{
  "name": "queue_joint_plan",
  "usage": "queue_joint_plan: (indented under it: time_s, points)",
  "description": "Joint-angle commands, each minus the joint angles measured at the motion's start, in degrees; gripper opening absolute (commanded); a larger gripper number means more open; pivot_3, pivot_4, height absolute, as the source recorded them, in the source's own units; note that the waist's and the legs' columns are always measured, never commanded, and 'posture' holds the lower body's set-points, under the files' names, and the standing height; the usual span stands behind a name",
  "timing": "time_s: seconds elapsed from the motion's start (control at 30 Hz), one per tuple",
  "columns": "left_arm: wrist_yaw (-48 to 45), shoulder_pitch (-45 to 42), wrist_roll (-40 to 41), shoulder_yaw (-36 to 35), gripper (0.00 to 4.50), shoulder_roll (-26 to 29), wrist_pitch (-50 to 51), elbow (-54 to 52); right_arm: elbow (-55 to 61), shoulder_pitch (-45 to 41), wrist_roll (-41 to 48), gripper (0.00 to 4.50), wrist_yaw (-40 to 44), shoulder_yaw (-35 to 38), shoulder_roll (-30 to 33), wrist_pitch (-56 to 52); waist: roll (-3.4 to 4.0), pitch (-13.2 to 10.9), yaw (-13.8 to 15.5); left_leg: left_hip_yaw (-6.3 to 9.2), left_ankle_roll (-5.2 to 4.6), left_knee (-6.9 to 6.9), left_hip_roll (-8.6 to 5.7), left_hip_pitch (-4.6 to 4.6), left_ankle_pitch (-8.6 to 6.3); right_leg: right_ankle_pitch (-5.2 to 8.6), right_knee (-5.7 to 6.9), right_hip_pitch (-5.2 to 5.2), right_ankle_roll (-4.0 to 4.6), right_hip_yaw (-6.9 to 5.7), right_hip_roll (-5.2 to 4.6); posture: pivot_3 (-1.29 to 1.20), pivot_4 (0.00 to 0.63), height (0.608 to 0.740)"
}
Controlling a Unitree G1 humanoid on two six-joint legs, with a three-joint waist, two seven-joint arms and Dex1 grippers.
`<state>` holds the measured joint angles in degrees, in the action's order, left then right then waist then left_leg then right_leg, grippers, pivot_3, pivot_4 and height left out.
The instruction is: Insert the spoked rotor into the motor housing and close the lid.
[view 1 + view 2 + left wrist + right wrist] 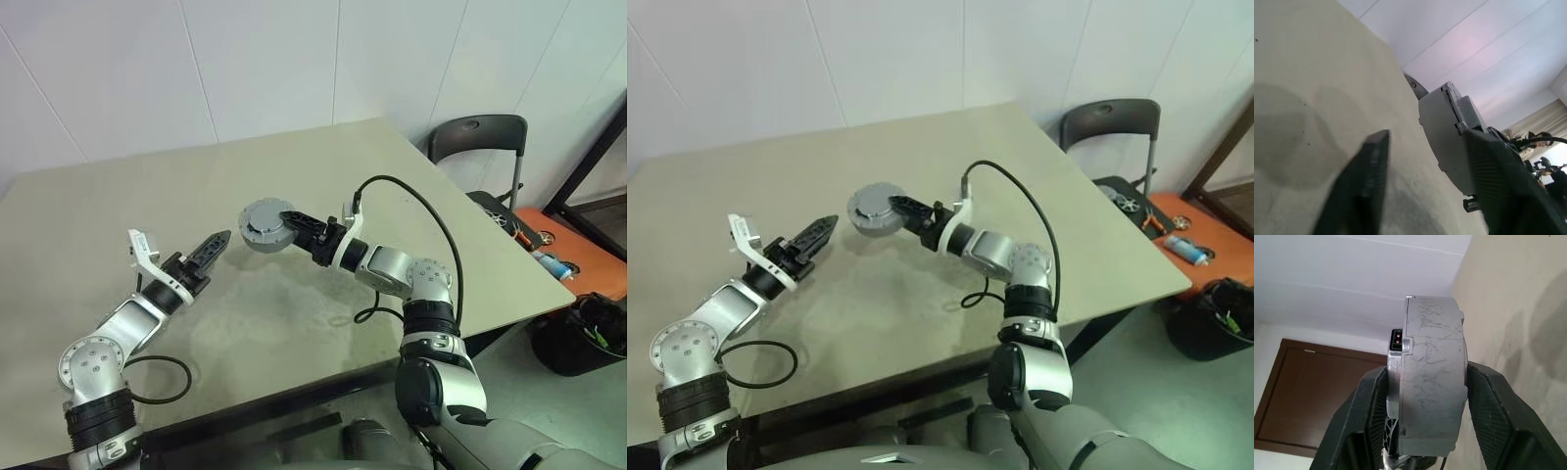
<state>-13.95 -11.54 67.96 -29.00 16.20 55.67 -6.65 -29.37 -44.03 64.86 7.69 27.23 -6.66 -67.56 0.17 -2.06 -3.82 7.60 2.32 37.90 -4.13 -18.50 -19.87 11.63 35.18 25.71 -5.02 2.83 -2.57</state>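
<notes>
The right claw (294,223) grips the closed grey motor housing (263,226) by its faces, edge-on above the counter (294,323) middle, while the left claw (213,246) stands parted and empty just beside it, so gripping it with that claw too likely comes next.

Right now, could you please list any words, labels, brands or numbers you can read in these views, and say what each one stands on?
None can be read.
The grey round motor assembly held by the right gripper shows scratches and a small connector, no lettering.
The left gripper, the table and the chair carry no legible marks.
</notes>
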Motion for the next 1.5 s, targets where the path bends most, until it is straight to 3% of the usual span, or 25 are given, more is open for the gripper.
queue_joint_plan:
  time_s: [0.03, 0.17, 0.43, 0.83, 1.5]
  points:
    - [0.63, -0.64, 2.17, -0.08, 3.29, -0.05, -0.03, 0.97, 1.32, -4.01, 2.74, 2.11, 1.94, -0.07, -1.67, 0.19, 0.00, 0.00, -0.04, 0.00, -0.01, 0.02, 0.00, 0.00, 0.00, 0.00, 0.00, -0.01, 0.00, 0.00, 0.00, 0.00, 0.000, 0.740]
    - [1.73, -2.35, 8.02, -0.64, 3.29, -2.46, -0.98, -0.18, 0.87, -3.86, 2.07, 2.11, 2.13, -0.33, -1.16, 0.15, 0.00, 0.00, -0.04, 0.00, -0.01, 0.04, 0.00, -0.01, -0.01, 0.00, 0.01, 0.00, 0.00, 0.00, -0.03, 0.00, 0.000, 0.740]
    - [2.43, 1.80, 11.20, 4.19, 3.29, -6.23, -1.18, -5.06, 0.26, -3.80, 1.15, 2.11, 2.31, -0.51, 0.02, -0.06, -0.01, 0.01, -0.10, -0.01, -0.02, 0.06, 0.01, -0.01, -0.01, 0.00, 0.01, -0.01, 0.00, 0.01, -0.03, 0.00, 0.000, 0.740]
    - [3.01, -4.40, 8.57, 6.00, 3.29, -9.14, -8.65, 2.88, -0.25, -4.15, -0.06, 2.11, 2.58, -0.76, 1.58, -0.44, -0.02, 0.01, 0.61, 0.00, -0.02, 0.20, -0.01, 0.11, -0.01, -0.03, 0.01, -0.20, 0.02, -0.03, 0.03, 0.00, 0.000, 0.740]
    - [3.59, -7.74, 5.83, 7.02, 3.29, -11.05, -10.32, 6.85, -0.73, -3.98, -1.53, 2.11, 2.87, -1.22, 1.71, 0.37, -0.03, 0.02, 1.30, -0.02, -0.08, 0.22, -0.02, 0.08, -0.04, -0.03, -0.05, -0.19, 0.02, -0.02, 0.02, 0.00, 0.000, 0.740]
